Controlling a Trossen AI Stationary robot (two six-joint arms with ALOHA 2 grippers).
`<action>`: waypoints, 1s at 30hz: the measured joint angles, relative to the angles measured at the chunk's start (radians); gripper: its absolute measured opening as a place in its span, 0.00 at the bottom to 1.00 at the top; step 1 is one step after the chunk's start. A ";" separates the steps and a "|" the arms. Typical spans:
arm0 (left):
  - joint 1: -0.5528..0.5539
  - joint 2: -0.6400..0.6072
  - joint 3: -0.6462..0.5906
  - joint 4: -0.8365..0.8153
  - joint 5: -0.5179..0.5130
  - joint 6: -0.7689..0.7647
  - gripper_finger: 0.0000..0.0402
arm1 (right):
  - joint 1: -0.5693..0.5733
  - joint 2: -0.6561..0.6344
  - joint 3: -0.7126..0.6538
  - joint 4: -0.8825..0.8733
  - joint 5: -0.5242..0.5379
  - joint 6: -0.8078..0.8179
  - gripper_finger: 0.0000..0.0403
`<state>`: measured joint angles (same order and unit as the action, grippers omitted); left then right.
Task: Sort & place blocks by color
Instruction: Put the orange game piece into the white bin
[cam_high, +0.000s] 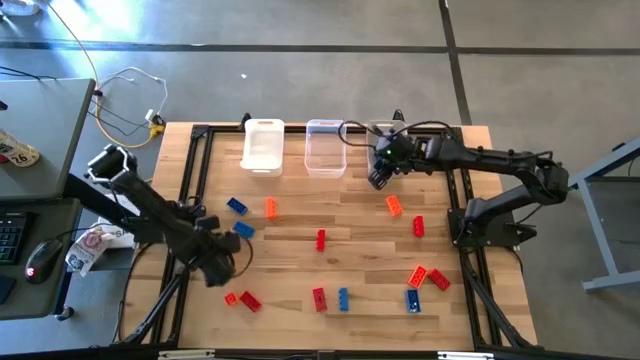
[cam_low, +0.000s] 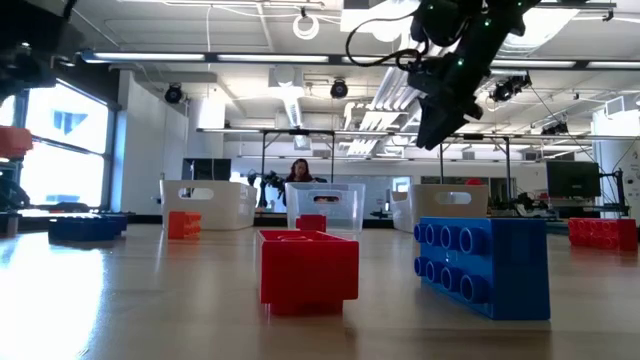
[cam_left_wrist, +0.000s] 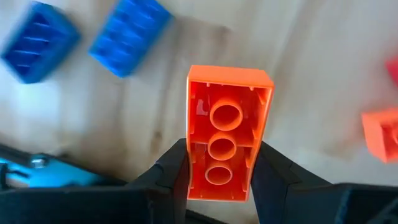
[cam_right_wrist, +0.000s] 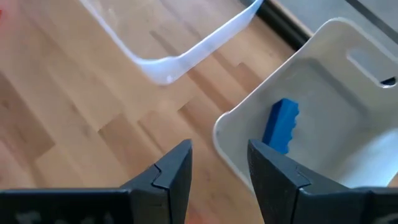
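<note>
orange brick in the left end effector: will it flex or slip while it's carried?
Probably stiff: the orange brick is moulded plastic, with ribs and tubes inside its hollow underside. Likely light, being hollow. It could slip or pivot: the left end effector pinches only one end of its glossy sides, leaving most of it cantilevered.

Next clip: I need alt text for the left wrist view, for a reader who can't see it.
The left pincer is shut on an orange block, gripped by its long sides with the hollow underside facing the camera. Beyond it on the wooden table lie two blue blocks and another orange block.
</note>
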<state>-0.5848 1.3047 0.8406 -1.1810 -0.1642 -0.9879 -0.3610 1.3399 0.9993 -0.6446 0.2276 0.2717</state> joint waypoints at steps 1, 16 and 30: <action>0.027 -0.018 0.000 -0.011 -0.018 -0.001 0.26 | 0.011 0.000 0.000 -0.009 0.000 0.007 0.35; 0.479 -0.146 0.000 -0.017 -0.253 0.215 0.26 | 0.140 0.000 0.000 -0.079 0.001 0.096 0.35; 0.806 -0.148 0.000 0.296 -0.347 0.475 0.26 | 0.262 0.000 0.000 -0.254 0.069 0.308 0.35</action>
<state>0.2216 1.1564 0.8406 -0.8852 -0.5111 -0.5131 -0.0987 1.3396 0.9993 -0.8982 0.2967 0.5794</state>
